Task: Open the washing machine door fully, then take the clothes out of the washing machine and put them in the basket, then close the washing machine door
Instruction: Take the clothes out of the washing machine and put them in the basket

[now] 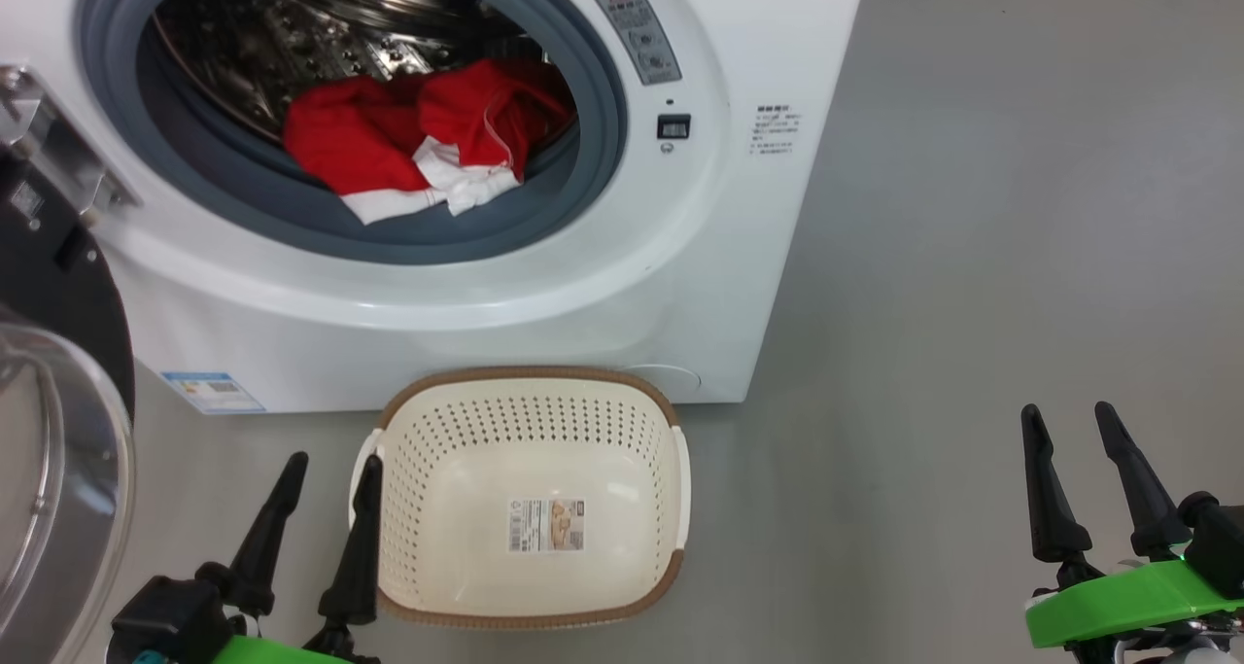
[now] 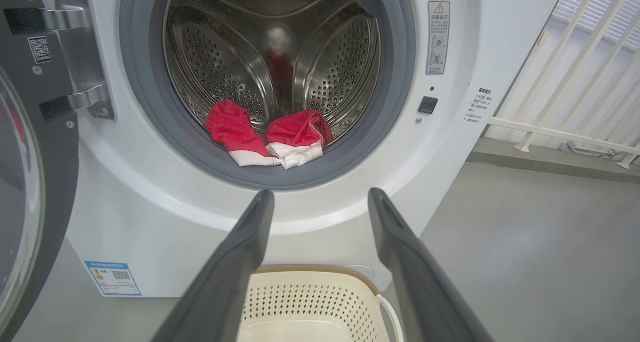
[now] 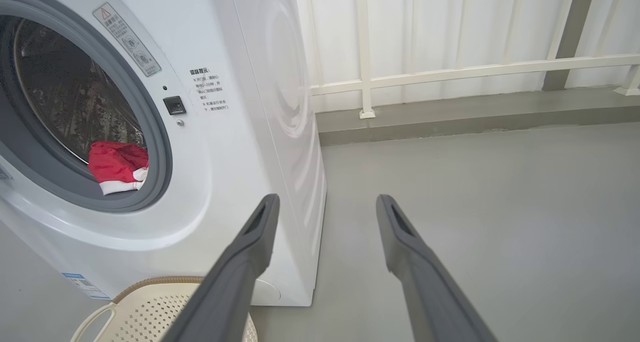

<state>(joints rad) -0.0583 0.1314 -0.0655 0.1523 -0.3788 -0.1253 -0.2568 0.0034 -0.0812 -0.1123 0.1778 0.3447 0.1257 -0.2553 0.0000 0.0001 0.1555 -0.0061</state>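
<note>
Head view: left tool [image 1: 332,462], right tool [image 1: 1068,411] wide, empty; clothes [image 1: 408,134] inside washing machine [image 1: 583,295].

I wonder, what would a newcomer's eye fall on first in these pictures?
The red clothes with white trim, lying at the front of the steel drum of the washing machine, stand out first. Next come the empty cream basket on the floor before it and the open door at the left.

Soft red cloth clothes [image 1: 408,134] in shiny perforated steel drum [image 2: 225,71]; matt plastic basket [image 1: 530,421].
</note>
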